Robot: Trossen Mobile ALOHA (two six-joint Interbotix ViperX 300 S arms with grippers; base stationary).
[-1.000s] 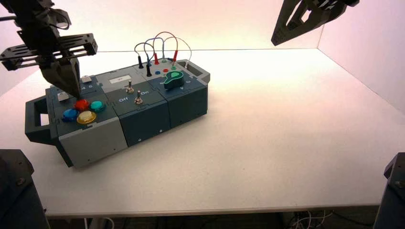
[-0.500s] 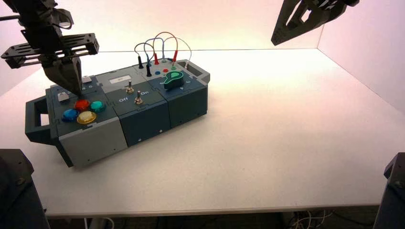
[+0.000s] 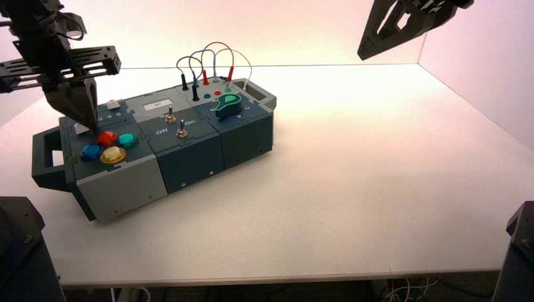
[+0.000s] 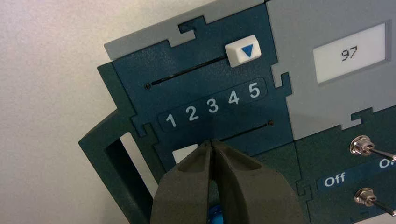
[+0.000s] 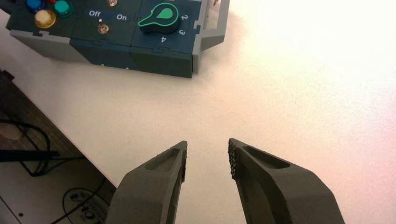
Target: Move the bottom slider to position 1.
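A: What changed?
B: Left gripper (image 4: 212, 145), tips pressed together and holding nothing, has moved left along the box (image 3: 189, 157) from beside the red button (image 3: 106, 138). The bottom slider (image 4: 184, 153) now sits by position 1 (image 4: 171, 121), so it looks done.
A: Right gripper (image 5: 208, 156)?
B: Parked high at the far right, fingers apart, empty. No containers.

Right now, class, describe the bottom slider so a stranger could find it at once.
Start at the box's handle end, beside the numbered row. The bottom slider is the plain white knob below digit 1, by the left pincer; the other white knob bears a blue triangle.
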